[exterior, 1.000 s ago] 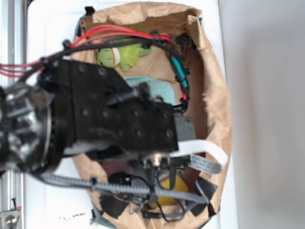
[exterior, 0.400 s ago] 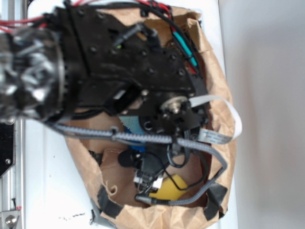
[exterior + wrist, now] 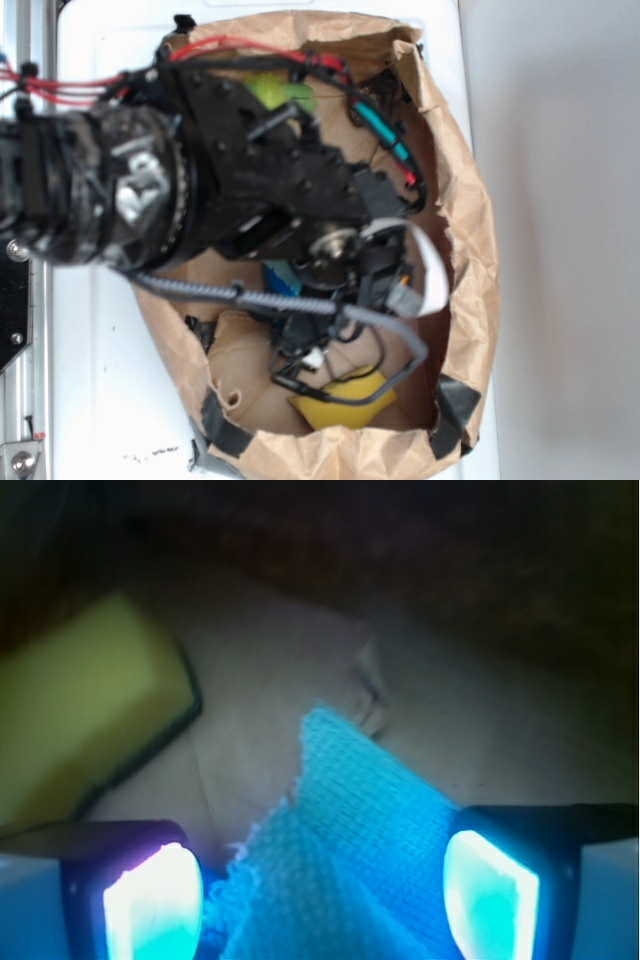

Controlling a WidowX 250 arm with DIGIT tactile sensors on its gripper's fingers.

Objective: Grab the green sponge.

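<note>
Wrist view, green sponge (image 3: 85, 695) upper left of pincer (image 3: 320, 895) (spread wide)

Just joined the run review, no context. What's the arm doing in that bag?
The WidowX arm is reaching down into a brown paper bag after the sponge, which is yellow. The gripper is open and empty; between its glowing pads lies a teal frayed cloth, not the sponge. The sponge sits off to the upper left in the wrist view, untouched. A lime-green plush toy lies at the far end of the bag.
</note>
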